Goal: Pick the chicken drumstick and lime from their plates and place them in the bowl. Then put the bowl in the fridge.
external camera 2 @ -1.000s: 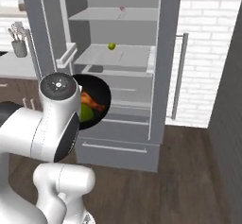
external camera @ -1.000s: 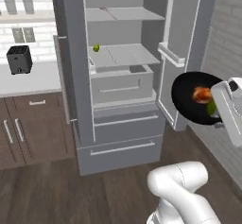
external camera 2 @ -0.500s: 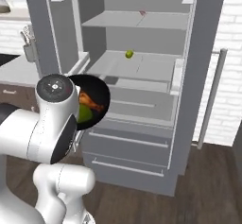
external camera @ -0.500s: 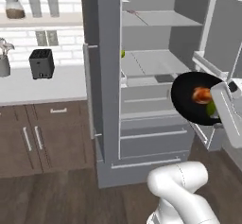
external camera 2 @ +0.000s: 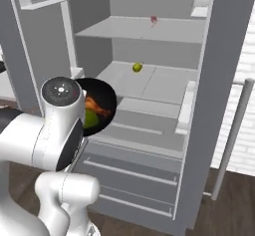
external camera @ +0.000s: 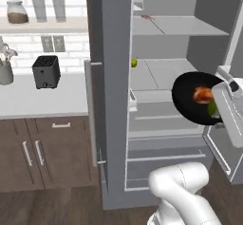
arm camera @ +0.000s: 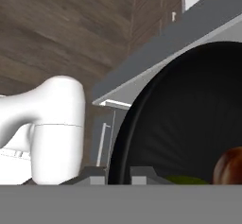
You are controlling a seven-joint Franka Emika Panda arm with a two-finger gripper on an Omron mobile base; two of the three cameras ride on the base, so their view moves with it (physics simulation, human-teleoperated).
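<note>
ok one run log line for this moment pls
phase: carry to fridge | hand: shut on bowl rim | bowl: tilted, holds chicken drumstick and lime | fridge: doors open

Home kitchen: open fridge (external camera: 156, 124), toaster (external camera: 46, 71) on counter (external camera: 42, 100), wood cabinets (external camera: 42, 153).

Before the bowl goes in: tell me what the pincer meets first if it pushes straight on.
Likely the fridge drawer front below the shelf; the pincer, shut on the bowl, points that way, though depth is unclear.
</note>
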